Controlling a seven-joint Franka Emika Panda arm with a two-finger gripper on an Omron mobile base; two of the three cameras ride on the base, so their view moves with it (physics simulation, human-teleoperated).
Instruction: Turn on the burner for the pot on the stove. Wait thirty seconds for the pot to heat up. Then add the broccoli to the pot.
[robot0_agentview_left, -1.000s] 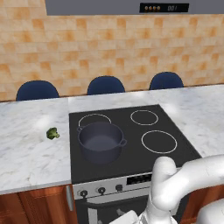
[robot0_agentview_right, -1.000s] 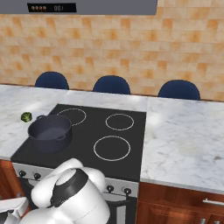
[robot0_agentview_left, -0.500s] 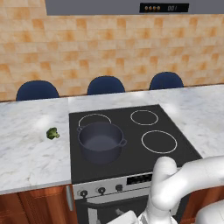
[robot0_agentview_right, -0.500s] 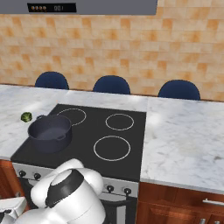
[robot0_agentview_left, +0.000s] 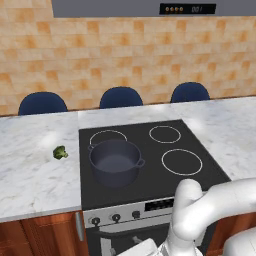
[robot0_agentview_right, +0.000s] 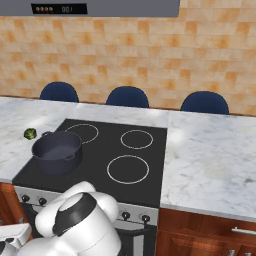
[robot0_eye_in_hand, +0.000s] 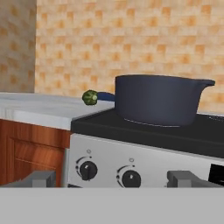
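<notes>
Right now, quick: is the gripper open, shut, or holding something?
Gripper: open, holding nothing, low in front of the stove knobs; the broccoli lies on the counter left of the pot.

Range hood display (robot0_agentview_left: 187, 8), lit digits you might take for "001", too blurred to confirm; stove (robot0_agentview_left: 150, 150) panel markings unreadable

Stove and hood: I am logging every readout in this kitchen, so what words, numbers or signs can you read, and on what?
"001", roughly: pale digits on the hood's dark display, beside four small orange dots; too blurred to be sure.
Stove front panel display: pale marks, too small to read.
Knobs: no readable markings.
Pot: none.
</notes>
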